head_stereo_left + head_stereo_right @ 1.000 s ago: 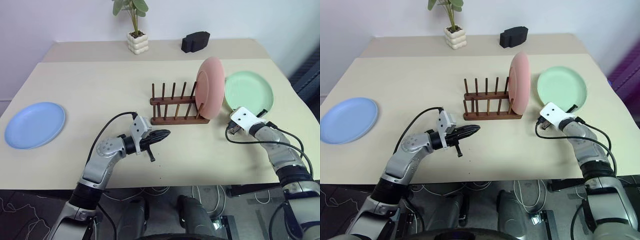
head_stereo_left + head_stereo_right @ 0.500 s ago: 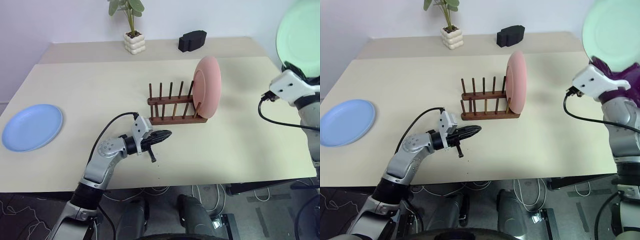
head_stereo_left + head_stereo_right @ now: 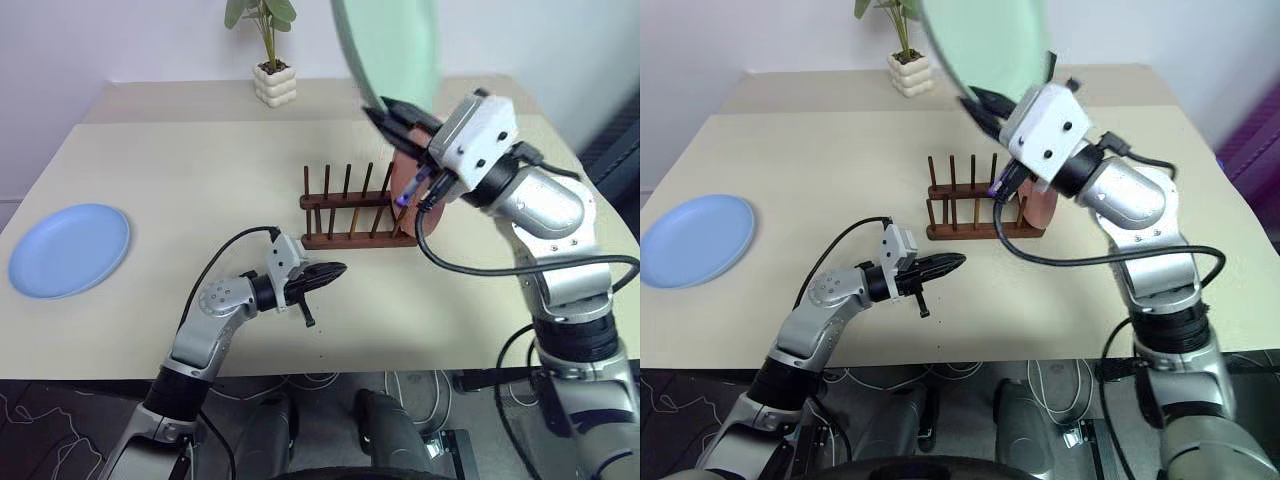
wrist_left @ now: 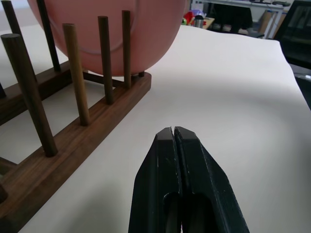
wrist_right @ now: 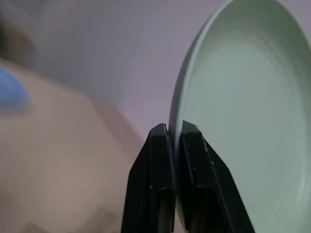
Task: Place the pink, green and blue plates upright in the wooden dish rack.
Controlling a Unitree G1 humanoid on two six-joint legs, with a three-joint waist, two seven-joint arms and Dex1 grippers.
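Right eye view has the right hand [image 3: 978, 100] raised high over the tabletop [image 3: 820, 170], its two black fingers pinched on the lower rim of the green plate [image 3: 985, 40], which stands on edge above the hand and runs off the top of the picture. Below and a little toward the robot's right sits the rack [image 3: 970, 205], its two rails running left to right, so its slots lie crosswise. The pink plate [image 3: 1040, 205] already stands in the slot at the rack's right end, mostly hidden behind the right arm. To my eye the green plate must come down with its face parallel to the pink one, into a free slot just left of it; the right hand is the nearer by far and already has the plate.

Left hand [image 3: 330, 272] hangs low just in front of the rack, fingers pressed together, holding nothing. The blue plate [image 3: 68, 250] lies flat at the far left of the tabletop, well apart from the rack, on the left arm's side.

Left wrist view shows what the head views hide: the pink plate's lower edge seated between the pegs. Right wrist view shows the fingers [image 5: 158, 165] clamping the green rim from both faces
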